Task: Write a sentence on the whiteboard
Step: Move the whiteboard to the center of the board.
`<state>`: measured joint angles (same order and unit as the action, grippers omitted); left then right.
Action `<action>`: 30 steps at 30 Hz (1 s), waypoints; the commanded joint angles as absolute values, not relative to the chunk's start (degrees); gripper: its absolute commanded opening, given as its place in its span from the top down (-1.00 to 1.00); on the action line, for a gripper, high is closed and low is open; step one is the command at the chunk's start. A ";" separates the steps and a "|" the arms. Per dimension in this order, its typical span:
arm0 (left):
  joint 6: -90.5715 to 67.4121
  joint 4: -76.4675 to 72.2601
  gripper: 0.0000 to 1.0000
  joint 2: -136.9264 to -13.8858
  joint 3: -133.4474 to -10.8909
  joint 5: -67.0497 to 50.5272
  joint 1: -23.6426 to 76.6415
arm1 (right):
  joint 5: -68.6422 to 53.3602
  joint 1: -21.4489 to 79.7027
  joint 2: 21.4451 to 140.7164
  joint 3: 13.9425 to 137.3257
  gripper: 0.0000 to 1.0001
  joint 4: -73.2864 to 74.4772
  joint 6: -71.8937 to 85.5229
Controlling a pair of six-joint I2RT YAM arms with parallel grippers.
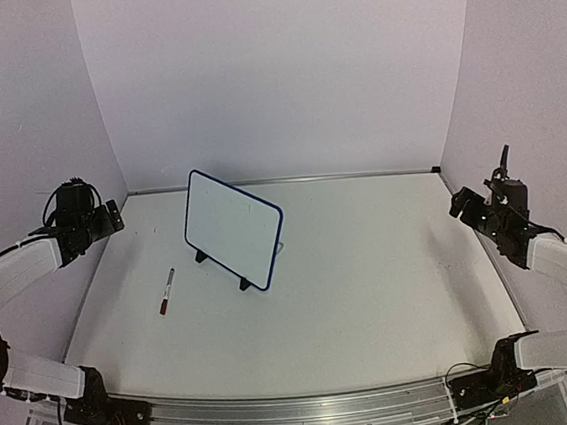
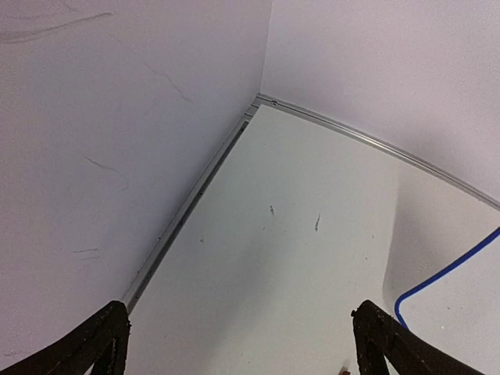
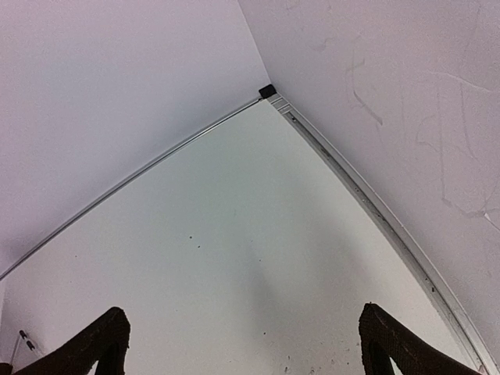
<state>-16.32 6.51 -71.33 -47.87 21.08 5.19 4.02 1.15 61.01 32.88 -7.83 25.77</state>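
Whiteboard (image 1: 233, 227): small, rectangular, white face, rounded corners, thin dark blue frame, two black feet. It stands tilted, left of centre on the matte white table (image 1: 372, 294); its face reads plain white. A slim marker pen with a red end (image 1: 167, 291) lies near its left foot, not touching. At opposite table edges, well apart from the board, hang the left gripper (image 2: 238, 348) and right gripper (image 3: 242, 348), jaws spread wide, holding nothing. The left wrist view cuts the board down to one curved blue corner. Pale walls look smooth, faintly scuffed.
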 commanded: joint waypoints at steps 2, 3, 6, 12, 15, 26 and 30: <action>-13.12 5.68 -0.97 -76.87 -51.66 1.96 8.71 | -3.02 1.26 61.90 35.00 -0.97 -7.52 24.06; -11.96 4.61 -0.98 -78.36 -51.92 0.61 10.34 | -3.73 1.24 62.12 35.14 -0.96 -7.41 23.83; -7.05 6.10 -0.99 -84.15 -55.73 -0.86 15.88 | -5.51 1.31 62.87 35.35 -0.97 -7.39 23.76; -2.57 7.35 -0.99 -93.75 -60.83 -9.33 17.15 | -7.49 1.32 63.01 35.07 -0.97 -7.42 23.25; -0.67 7.46 -0.94 -97.17 -62.29 -11.71 17.14 | -7.70 1.32 62.68 34.50 -0.96 -7.47 22.82; -0.31 8.14 -0.04 -103.82 -64.21 -15.65 17.18 | -7.63 1.30 64.22 33.30 -0.96 -9.49 24.13; -0.91 8.72 0.14 -105.61 -64.57 -15.79 17.16 | -8.14 1.32 65.00 33.31 -0.96 -10.34 24.72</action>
